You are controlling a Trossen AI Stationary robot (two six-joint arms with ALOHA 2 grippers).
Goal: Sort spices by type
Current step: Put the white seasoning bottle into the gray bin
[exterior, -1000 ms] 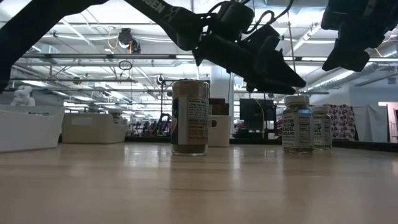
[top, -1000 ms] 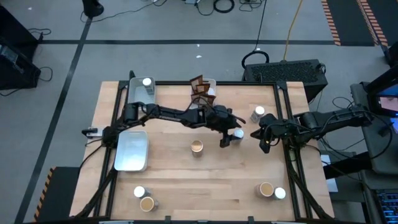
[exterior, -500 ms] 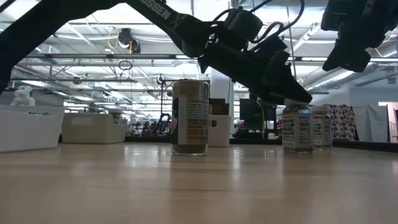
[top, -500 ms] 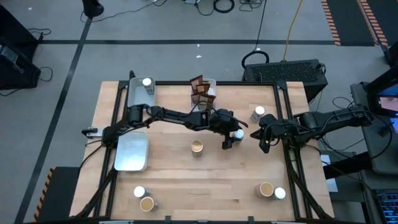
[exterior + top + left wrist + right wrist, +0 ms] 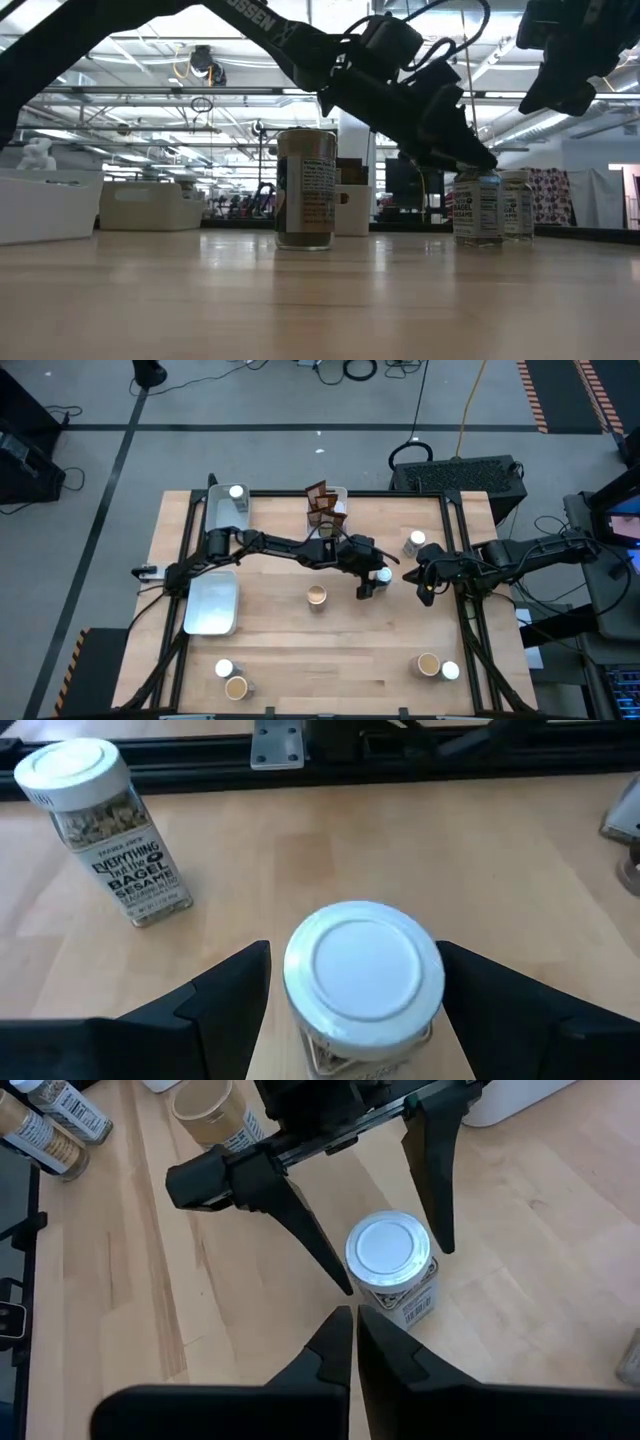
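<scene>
1. While the left gripper (image 5: 372,584) reaches across the table (image 5: 330,660) to its centre-right, its jaws stand wide either side of a white-topped jar (image 5: 364,982); the fingers (image 5: 215,1000) flank the lid w/ gaps on both sides, so nothing is gripped yet.
2. Same jar in the right wrist view: upright on the wood, between the left arm's two fingers, not touching either.
3. Right gripper (image 5: 354,1320) hovers near that jar on its right side, fingertips pressed together, holding nothing.
4. A 2nd white-topped jar (image 5: 105,830), label reading "Everything but the Bagel Sesame", stands upright farther toward the back-right of the table, apart from the first.
5. Tan-topped jar (image 5: 317,596) sits alone near table centre, just left of the left gripper.
6. Front-left: one white-topped & one tan-topped jar (image 5: 236,687) side by side. Front-right: another such pair (image 5: 428,664).
7. Dark brown packets (image 5: 322,505) stand in a small bin at the back edge, centre.
8. Back-left tray (image 5: 217,512) holds one white-topped jar; the pale tray (image 5: 212,603) at left-centre looks empty.
</scene>
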